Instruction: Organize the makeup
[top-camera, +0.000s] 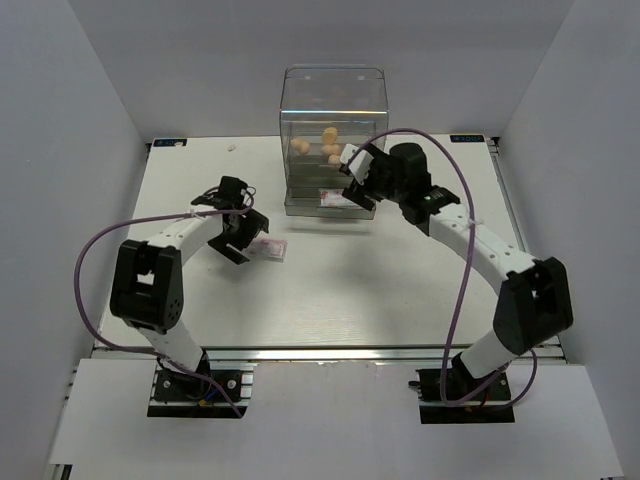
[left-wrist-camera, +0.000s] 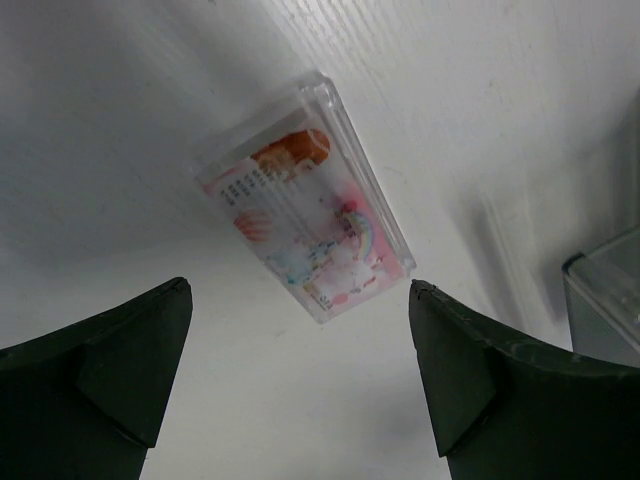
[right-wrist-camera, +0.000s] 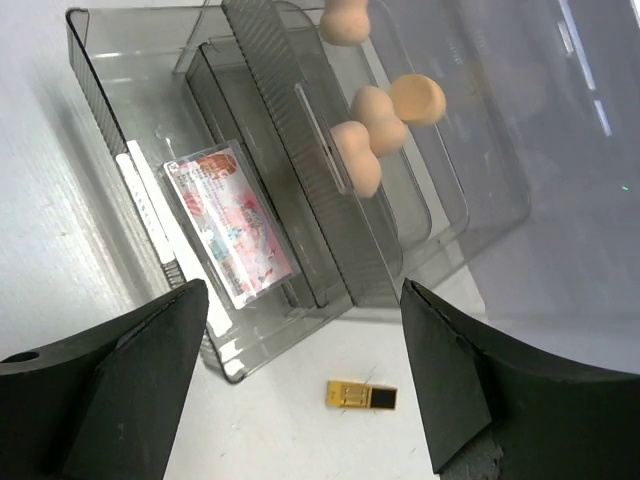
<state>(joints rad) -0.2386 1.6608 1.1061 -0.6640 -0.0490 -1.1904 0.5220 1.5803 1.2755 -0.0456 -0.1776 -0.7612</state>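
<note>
A flat pink-white packet (left-wrist-camera: 305, 235) lies on the white table just ahead of my left gripper (left-wrist-camera: 300, 300), which is open and empty above it; in the top view the packet (top-camera: 269, 249) lies right of that gripper (top-camera: 243, 233). My right gripper (right-wrist-camera: 303, 290) is open and empty at the front of the clear drawer box (right-wrist-camera: 300, 110). A black-and-gold lipstick tube (right-wrist-camera: 361, 395) lies on the table well below its fingers. A second packet (right-wrist-camera: 228, 222) lies in the pulled-out bottom drawer. Several peach sponges (right-wrist-camera: 375, 120) sit in a higher drawer. The other lipstick is out of view.
The tall clear drawer box (top-camera: 333, 120) stands at the back centre of the table, with my right gripper (top-camera: 356, 182) against its front right. A corner of the box (left-wrist-camera: 605, 300) shows at the right of the left wrist view. White walls enclose the table.
</note>
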